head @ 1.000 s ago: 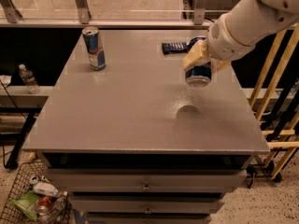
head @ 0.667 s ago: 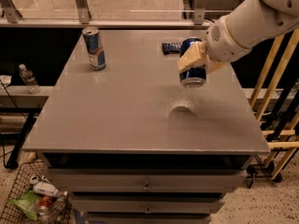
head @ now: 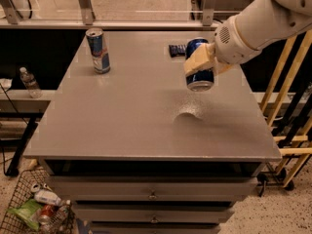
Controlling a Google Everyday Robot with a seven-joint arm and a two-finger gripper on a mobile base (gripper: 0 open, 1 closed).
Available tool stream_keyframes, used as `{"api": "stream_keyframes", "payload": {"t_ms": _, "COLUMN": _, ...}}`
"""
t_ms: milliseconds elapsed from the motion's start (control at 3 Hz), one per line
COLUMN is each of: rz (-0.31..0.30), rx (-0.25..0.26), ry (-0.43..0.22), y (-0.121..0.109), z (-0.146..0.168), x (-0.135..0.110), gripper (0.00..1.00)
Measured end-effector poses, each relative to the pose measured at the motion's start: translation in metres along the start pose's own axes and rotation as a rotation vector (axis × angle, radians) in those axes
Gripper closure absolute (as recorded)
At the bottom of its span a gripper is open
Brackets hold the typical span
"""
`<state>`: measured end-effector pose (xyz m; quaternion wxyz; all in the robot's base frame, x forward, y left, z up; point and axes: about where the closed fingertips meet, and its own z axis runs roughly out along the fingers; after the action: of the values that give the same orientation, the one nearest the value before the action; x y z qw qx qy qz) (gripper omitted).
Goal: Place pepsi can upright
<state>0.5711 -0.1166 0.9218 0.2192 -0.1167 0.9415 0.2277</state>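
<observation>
The pepsi can (head: pixel 200 73), dark blue with a silver end facing down towards me, hangs in the air above the right half of the grey table (head: pixel 122 116). My gripper (head: pixel 201 61) is shut on it, with tan fingers (head: pixel 195 61) wrapped over its side. The can is strongly tilted. Its shadow lies on the table below. The white arm reaches in from the upper right.
A taller, slimmer blue-and-silver can (head: pixel 98 50) stands upright at the back left of the table. A dark flat packet (head: pixel 176 49) lies at the back, behind the held can. Drawers are below the table top; a basket of litter (head: pixel 34 211) sits on the floor at left.
The gripper has carried the pepsi can a little to the left, and its shadow has shifted left with it.
</observation>
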Motion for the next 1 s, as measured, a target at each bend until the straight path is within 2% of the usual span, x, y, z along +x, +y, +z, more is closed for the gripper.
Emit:
{"api": "stream_keyframes", "payload": {"t_ms": 333, "rz": -0.045, "rx": -0.035, "ry": -0.039, "y": -0.001, "z": -0.003, "x": 0.001, "gripper": 1.00}}
{"api": "stream_keyframes", "payload": {"t_ms": 1000, "rz": -0.113, "rx": -0.201, "ry": -0.228, "y": -0.003, "z": -0.018, "x": 0.016, "gripper": 1.00}}
